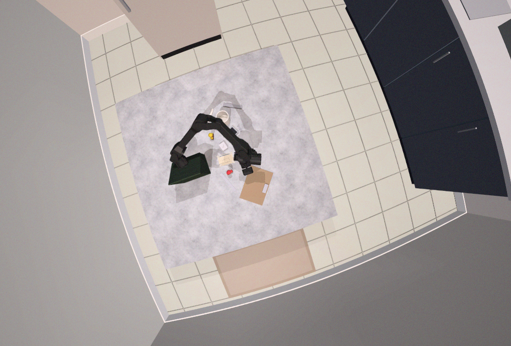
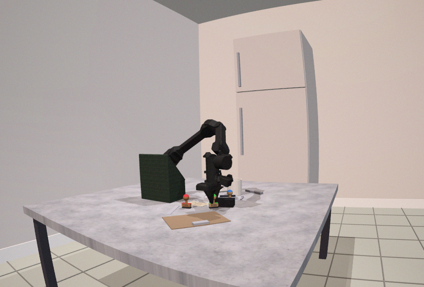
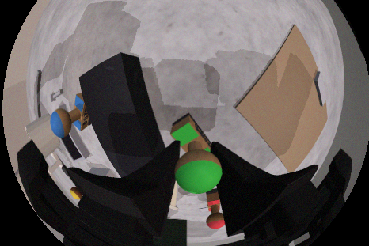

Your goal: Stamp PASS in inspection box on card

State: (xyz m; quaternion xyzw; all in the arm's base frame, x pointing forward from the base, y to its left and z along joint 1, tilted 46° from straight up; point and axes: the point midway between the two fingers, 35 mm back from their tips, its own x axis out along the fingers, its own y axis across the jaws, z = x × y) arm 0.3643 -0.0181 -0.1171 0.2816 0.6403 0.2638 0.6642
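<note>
The PASS stamp [image 2: 213, 205] [image 3: 198, 175] has a green-topped round knob and a wooden block. It stands upright on the bench. My gripper [image 2: 214, 199] [image 3: 195, 145] is still open around it, with the fingers on either side of the handle below the knob. In the top view the arm hides the stamp. The cream card [image 1: 225, 158] [image 2: 198, 203] lies between the arm's base and the gripper; its box is too small to make out. The dark ink pad [image 1: 234, 130] [image 3: 70, 148] lies farther back, beyond the black block.
A black block [image 2: 227, 202] [image 3: 119, 107] is close beside the gripper. The red FAIL stamp [image 1: 229, 172] [image 2: 186, 204] [image 3: 215, 221] stands nearby. A blue-topped stamp [image 2: 229, 192] [image 3: 60, 123], yellow-topped object [image 1: 210, 135], white mug [image 1: 222, 116] and brown board [image 1: 251, 194] [image 2: 182, 221] are around.
</note>
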